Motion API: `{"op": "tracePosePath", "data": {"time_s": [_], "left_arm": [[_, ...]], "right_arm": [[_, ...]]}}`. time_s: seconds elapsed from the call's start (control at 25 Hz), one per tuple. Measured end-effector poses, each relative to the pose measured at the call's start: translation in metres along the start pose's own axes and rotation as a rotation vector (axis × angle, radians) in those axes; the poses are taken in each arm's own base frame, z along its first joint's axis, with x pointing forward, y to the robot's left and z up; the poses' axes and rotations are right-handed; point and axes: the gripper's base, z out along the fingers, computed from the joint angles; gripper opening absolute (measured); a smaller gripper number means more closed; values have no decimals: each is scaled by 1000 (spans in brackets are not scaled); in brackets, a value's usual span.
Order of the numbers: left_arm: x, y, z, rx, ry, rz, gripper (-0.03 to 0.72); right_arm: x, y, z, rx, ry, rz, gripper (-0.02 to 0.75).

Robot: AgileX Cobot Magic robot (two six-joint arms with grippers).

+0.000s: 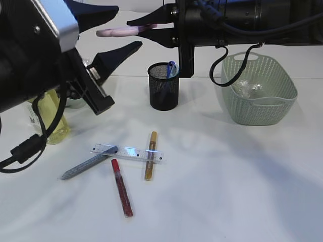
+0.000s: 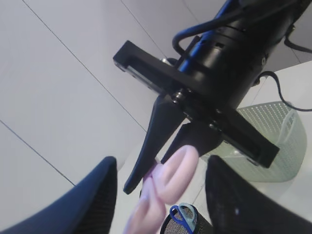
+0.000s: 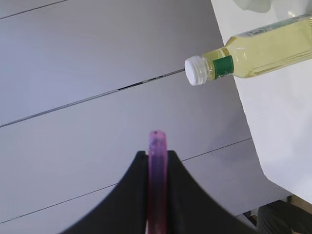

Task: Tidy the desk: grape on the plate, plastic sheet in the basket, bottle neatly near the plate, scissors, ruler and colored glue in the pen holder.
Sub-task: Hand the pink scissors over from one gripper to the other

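My right gripper [image 1: 137, 29] is shut on a pair of pink scissors [image 1: 117, 32], held level high above the table; the right wrist view shows the jaws [image 3: 157, 163] clamped on them edge-on. My left gripper [image 1: 128, 26] is open, its fingers either side of the pink handles [image 2: 170, 178] without touching them. The black mesh pen holder [image 1: 164, 91] holds blue scissors [image 1: 170, 68]. The clear ruler [image 1: 126, 152] lies on the table with gold [image 1: 150, 156], red [image 1: 121, 187] and silver [image 1: 88, 164] glue sticks. The yellow bottle [image 1: 53, 118] stands at the left.
The green basket [image 1: 260, 108] at the right holds a crumpled plastic sheet [image 1: 247, 88]. My left arm hides the table behind the bottle; only part of the plate shows, and the grape can't be made out. The bottle also shows in the right wrist view [image 3: 253, 53].
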Motion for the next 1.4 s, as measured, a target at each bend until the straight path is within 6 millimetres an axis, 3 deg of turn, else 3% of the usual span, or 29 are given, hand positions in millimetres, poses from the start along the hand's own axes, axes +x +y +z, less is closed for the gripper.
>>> {"op": "tracePosePath", "data": {"time_s": [0.24,0.52,0.72,1.0,1.4], "left_arm": [[0,0,0,4,3,32,353],[-5,4,4,-10,-13,40,333],[0,1,10,7,9,42,244],[2,0,11,11,16,41,217],[2,0,11,11,16,50,99]], "right_arm": [[1,0,0,-3,12,0,78],[2,0,0,-5,19,0,78],[2,1,0,-6,22,0,78],[2,1,0,-7,22,-2,78],[2,1,0,-7,22,-6,80]]}}
